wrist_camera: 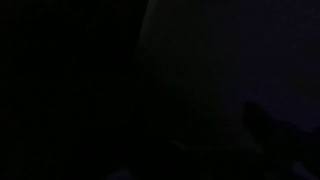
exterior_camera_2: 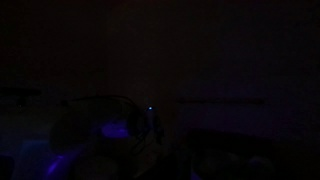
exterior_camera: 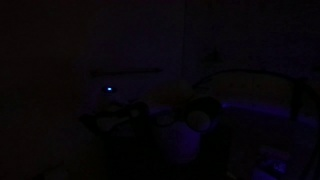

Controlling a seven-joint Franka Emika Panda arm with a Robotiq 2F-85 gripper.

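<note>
1. It's almost pitch black here, so there's not much I can report.
2. I can't tell whether my gripper is open or closed. The wrist view is nearly all black, with a slightly paler patch (wrist_camera: 215,60) up top and a dark shape (wrist_camera: 265,125) at lower right that's too murky to name.
3. I can't make out anything I'm holding or close to in any view, so I can't say where it is.
4. A tiny light dot (exterior_camera: 109,89) shows in both exterior views (exterior_camera_2: 149,108).
5. A dim blue glow (exterior_camera: 245,105) sits low near that dot in both exterior views (exterior_camera_2: 112,130), under a faint curved outline (exterior_camera: 240,72).
</note>
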